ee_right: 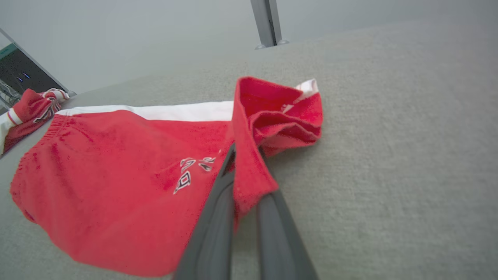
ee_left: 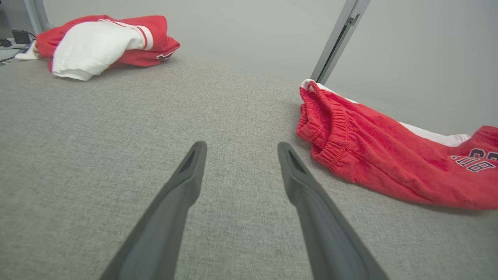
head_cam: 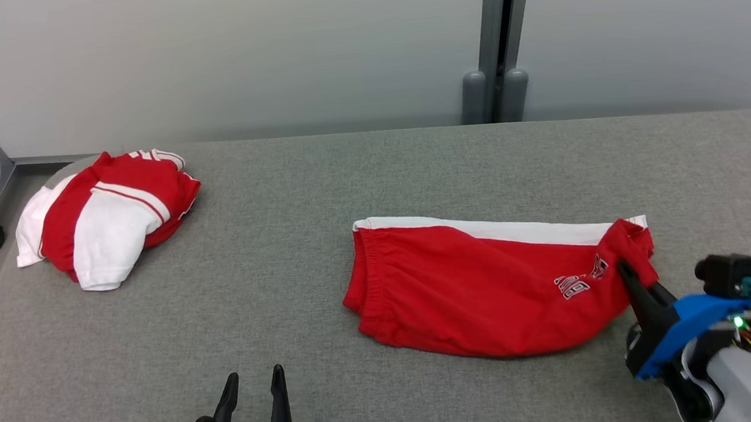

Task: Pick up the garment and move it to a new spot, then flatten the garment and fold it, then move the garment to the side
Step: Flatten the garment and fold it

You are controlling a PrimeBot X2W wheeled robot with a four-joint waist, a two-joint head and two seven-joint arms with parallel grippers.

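While left claw [head_cam: 255,373] hangs parted, right claw [head_cam: 626,271] pinches the garment [head_cam: 479,290].

You see the red shorts [head_cam: 479,290], white-striped with printed lettering, lying mostly flat on the grey table [head_cam: 284,261], waistband to the left, right hem corner bunched up.

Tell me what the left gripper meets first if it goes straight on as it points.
Probably only the bare table: the left gripper points into the gap between the red shorts and the red-and-white garment. Its tilt is hard to judge.
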